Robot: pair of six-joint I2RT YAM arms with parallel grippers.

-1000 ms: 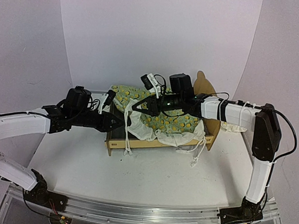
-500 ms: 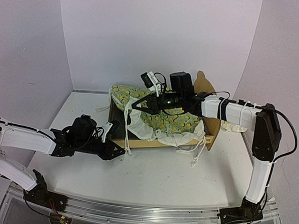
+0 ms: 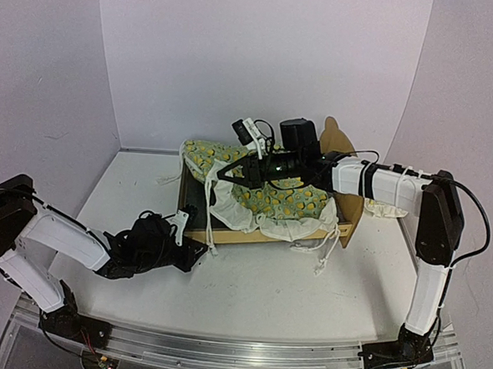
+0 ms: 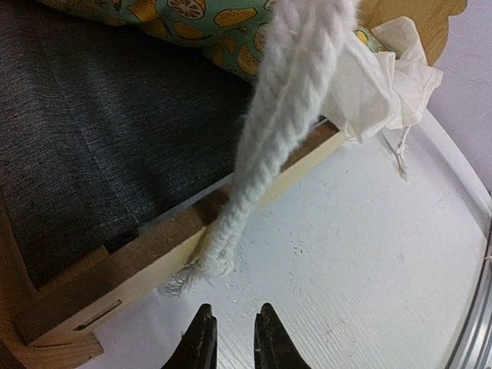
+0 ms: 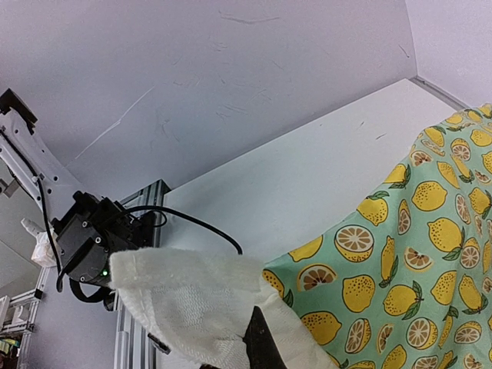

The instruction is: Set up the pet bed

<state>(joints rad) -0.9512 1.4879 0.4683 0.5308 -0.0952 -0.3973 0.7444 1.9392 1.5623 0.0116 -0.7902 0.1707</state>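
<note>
The pet bed (image 3: 227, 235) is sitting toward the back of the table (image 3: 291, 279), the right gripper (image 3: 220, 174) is clamping the lemon-print blanket (image 3: 287, 199) above it, and the left gripper (image 4: 233, 338), having dropped to the front corner, is hovering narrowly apart and empty, so the spreading looks unfinished.

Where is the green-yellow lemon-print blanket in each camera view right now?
Top external: green-yellow lemon-print blanket draped over the plywood bed frame, centre.
Left wrist: a strip along the top edge.
Right wrist: fills the right side.
Shared landmark: its white ruffled edge, in all three.
</note>
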